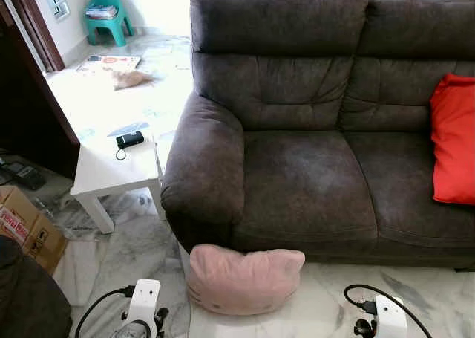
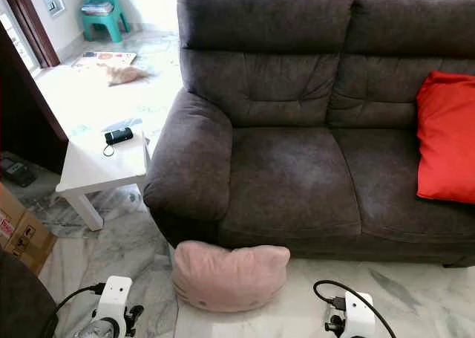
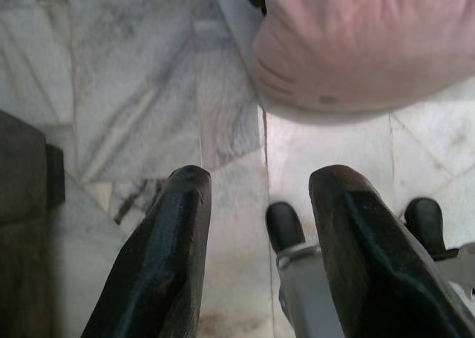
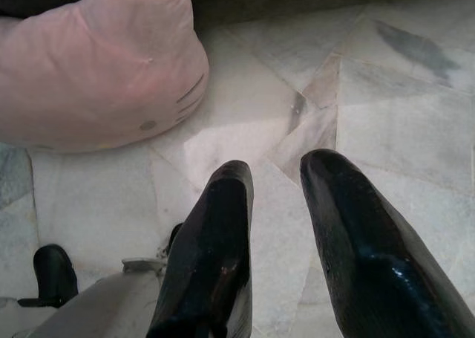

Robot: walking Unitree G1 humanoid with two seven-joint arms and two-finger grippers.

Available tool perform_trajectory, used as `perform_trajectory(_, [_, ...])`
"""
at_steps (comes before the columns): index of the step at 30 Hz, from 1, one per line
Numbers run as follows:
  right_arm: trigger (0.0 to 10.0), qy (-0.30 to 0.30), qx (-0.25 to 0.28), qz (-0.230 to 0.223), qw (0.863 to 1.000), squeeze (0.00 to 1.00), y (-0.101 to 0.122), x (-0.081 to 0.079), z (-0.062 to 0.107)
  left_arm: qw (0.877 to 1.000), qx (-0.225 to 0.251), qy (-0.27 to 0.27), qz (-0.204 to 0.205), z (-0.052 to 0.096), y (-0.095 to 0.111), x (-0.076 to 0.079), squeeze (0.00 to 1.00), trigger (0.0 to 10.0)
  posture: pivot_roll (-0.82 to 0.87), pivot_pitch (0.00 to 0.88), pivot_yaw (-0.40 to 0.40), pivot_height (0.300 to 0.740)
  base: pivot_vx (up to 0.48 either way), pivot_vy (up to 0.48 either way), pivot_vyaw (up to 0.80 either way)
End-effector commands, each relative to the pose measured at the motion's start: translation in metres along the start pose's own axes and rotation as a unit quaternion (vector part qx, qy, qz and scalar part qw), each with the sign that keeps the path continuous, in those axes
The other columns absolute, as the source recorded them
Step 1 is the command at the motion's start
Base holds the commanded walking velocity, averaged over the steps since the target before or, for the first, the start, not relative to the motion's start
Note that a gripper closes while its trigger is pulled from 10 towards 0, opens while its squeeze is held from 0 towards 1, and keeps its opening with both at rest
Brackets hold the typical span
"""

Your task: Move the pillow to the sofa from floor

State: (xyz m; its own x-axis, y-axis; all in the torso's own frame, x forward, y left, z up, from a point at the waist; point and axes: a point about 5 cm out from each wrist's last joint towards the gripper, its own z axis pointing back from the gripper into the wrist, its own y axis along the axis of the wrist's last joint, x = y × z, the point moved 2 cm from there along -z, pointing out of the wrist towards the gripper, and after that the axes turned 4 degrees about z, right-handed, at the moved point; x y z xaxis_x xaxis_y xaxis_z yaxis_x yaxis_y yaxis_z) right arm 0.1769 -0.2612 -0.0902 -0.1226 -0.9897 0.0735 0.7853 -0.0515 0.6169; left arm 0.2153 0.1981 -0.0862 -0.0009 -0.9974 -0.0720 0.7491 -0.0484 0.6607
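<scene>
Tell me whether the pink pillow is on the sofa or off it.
Off: the pink pillow lies on the marble floor against the sofa base.

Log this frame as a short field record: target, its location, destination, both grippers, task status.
target: pink pillow
location: on the marble floor, against the front of the sofa below its left armrest
destination: dark grey sofa; left seat bare, red cushion on the right seat
left gripper: open, above the floor, short of the pillow
right gripper: open, above the floor, short of the pillow
status: pillow not yet grasped
</scene>
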Motion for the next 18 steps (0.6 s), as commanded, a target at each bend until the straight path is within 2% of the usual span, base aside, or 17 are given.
perform_trajectory(1, [10.0, -0.003, 0.003, 0.008, 1.0, 0.0, 0.001, 0.006, 0.001, 1.0, -0.014, 0.006, 0.004, 0.002, -0.01, -0.002, 0.0, 10.0, -0.09, 0.048, -0.032, 0.74, 0.0, 0.0, 0.0])
perform_trajectory(11, [10.0, 0.006, -0.02, 0.034, 0.999, 0.0, -0.018, 0.014, 0.008, 0.999, -0.024, 0.007, 0.025, 0.008, -0.031, 0.006, 0.0, 10.0, -0.05, 0.093, -0.088, 0.74, 0.0, 0.0, 0.0])
perform_trajectory(14, [10.0, 0.011, -0.024, 0.044, 0.999, 0.0, -0.023, 0.017, 0.011, 0.999, -0.03, 0.005, 0.026, 0.01, -0.037, 0.011, 0.0, 10.0, -0.03, 0.097, -0.078, 0.74, 0.0, 0.0, 0.0])
perform_trajectory(18, [10.0, 0.01, -0.023, 0.042, 0.999, 0.0, -0.024, 0.018, 0.011, 0.999, -0.027, 0.0, 0.019, 0.01, -0.036, 0.011, 0.0, 10.0, -0.01, 0.095, -0.059, 0.74, 0.0, 0.0, 0.0])
